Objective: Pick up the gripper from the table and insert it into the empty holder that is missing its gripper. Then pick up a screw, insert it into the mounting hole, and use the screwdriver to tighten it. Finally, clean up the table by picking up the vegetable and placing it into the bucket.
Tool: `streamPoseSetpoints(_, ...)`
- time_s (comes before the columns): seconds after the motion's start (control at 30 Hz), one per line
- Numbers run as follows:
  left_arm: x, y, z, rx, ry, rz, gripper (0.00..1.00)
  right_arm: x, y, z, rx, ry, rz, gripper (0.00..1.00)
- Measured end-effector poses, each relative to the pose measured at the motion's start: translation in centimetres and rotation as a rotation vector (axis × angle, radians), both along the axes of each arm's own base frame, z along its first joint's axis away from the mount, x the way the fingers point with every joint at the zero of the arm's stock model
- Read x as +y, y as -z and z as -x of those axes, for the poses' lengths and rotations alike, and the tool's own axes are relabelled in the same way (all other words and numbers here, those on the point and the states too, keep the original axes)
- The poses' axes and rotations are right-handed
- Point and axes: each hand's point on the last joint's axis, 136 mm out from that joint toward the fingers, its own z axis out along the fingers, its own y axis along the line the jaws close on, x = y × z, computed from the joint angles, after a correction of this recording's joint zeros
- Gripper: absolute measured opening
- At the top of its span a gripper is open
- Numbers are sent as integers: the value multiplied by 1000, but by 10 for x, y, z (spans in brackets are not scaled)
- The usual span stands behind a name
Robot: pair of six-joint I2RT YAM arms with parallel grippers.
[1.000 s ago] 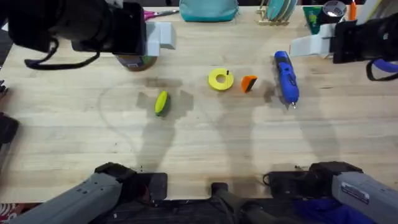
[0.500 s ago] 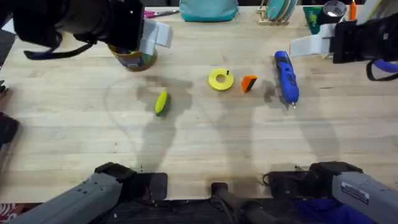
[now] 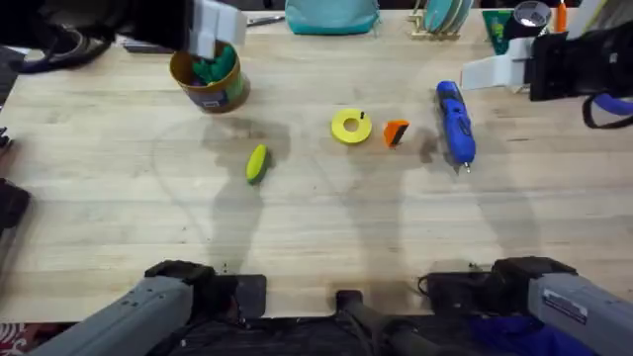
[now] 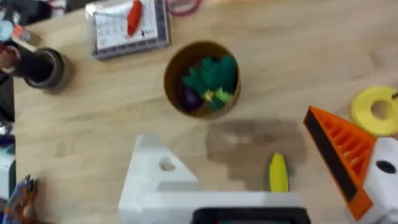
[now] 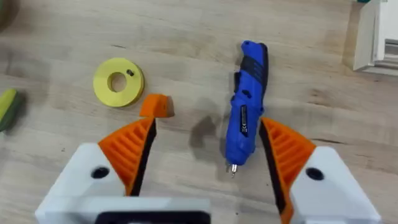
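- Left pincer (image 4: pixel 267 186) high over the far left of the counter (image 3: pixel 316 237), at about 10 o'clock from centre in the overhead view; fingers spread wide, nothing between them.
- One left finger a bare white empty holder (image 4: pixel 155 180) with no orange tip; the other finger fitted with an orange ribbed pad (image 4: pixel 339 155).
- Bucket (image 3: pixel 210 79) upright at 10 o'clock, just beside the left arm, green items inside.
- Vegetable (image 3: pixel 256 163) flat on the counter at 9 o'clock of centre, apart from the bucket, at roughly 5 o'clock from it.
- Gripper (image 3: pixel 396 132), the loose orange wedge, on the counter just right of centre, just beside the yellow ring disc (image 3: pixel 350 127) at its 3 o'clock.
- Screwdriver (image 3: pixel 456 121) lying flat at 3 o'clock of the gripper, near but not touching, dark tip toward the arm bases.
- Right pincer (image 5: pixel 205 155) raised over the far right of the counter at about 2 o'clock, fingers spread, holding nothing; both orange pads in place.
- In the right wrist view, screwdriver between the two spread fingers, well below them on the counter.
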Motion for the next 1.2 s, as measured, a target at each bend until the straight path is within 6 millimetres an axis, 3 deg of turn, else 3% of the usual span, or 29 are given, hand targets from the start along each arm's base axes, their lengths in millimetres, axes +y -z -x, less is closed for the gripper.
streamPoseSetpoints(0.23,-3,-8,-18,-167,28,43,986,0,0,0,0,0,0,997)
streamPoseSetpoints(0.53,-17,5,-18,-425,105,108,986,0,0,0,0,0,0,997)
streamPoseSetpoints(0.83,-28,30,13,-606,191,158,986,0,0,0,0,0,0,996)
streamPoseSetpoints(1.2,-35,52,54,-693,268,191,986,0,0,0,0,0,0,996)
